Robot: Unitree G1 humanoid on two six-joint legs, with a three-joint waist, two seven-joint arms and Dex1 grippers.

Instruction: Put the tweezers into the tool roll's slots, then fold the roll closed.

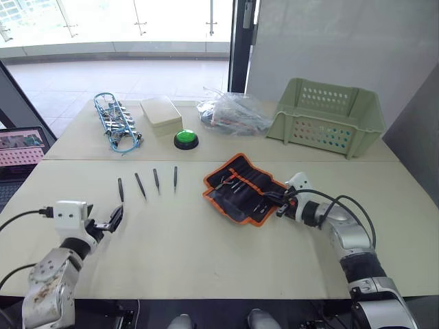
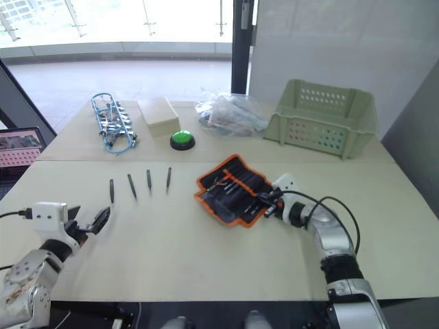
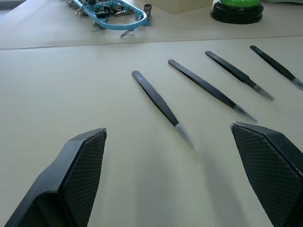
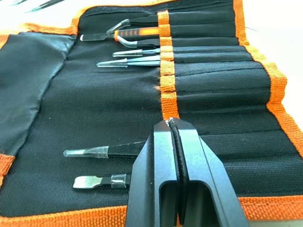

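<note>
Where two pale beige tabletops (image 1: 206, 253) meet in a seam across the middle of the frame, bright daylight falls from glass panels along the top edge, over a tiled floor beyond.

Four loose tweezers (image 1: 147, 184), thin, black and pointed, lie in a fanned row at centre left, apart from one another. Just right of centre the tool roll (image 1: 244, 187) lies spread open and angled: black woven fabric, orange edging, an orange stitched band crossing its slots (image 4: 213, 94), several of which already hold slim tools with clear tip caps.

At lower left the left gripper (image 1: 112, 221) hovers near the closest tweezer, its cross-hatched fingers (image 3: 83, 165) spread wide with nothing between them. At the roll's right edge the right gripper (image 1: 280, 203) rests over the fabric, its two black fingers pressed together; whether anything is pinched there I cannot tell.

Along the far table stand a blue oval hanger with metal clips, a cream box (image 1: 161, 114), a round green button (image 1: 186, 139), a crinkled clear plastic bag (image 1: 232, 113) and a green perforated basket (image 1: 327, 116).
</note>
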